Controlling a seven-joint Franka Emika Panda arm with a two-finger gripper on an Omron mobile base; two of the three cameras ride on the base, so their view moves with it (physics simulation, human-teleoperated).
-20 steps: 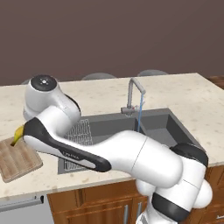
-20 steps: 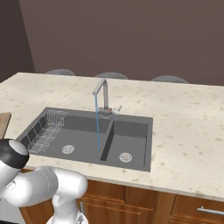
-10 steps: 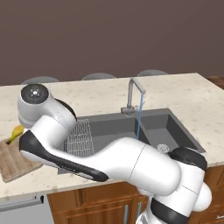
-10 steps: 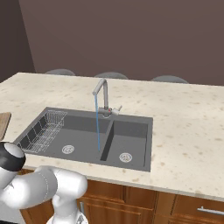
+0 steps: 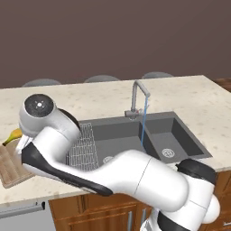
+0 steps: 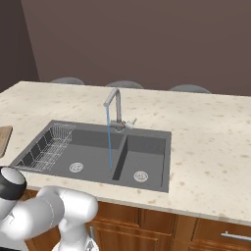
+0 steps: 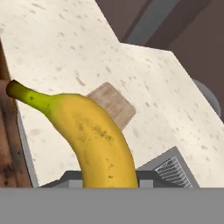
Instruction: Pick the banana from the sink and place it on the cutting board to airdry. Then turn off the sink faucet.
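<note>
Arm has swung further left and lower over last second; elbow now covers more of cutting board [image 5: 11, 173]. Banana [image 7: 94, 138] pinched between closed gripper [image 7: 109, 177] jaws, its tip [image 5: 13, 135] showing just above board's far edge, not yet laid down. Sink [image 6: 98, 152] empty of fruit. Sink faucet [image 6: 113, 105] runs, water stream [image 6: 109, 142] visible. Judgement: placing step near its end; release next, then faucet.

Cutting board [image 5: 12, 167] left of the sink [image 5: 180, 131] — faucet [image 5: 137, 97] behind the basins.
</note>
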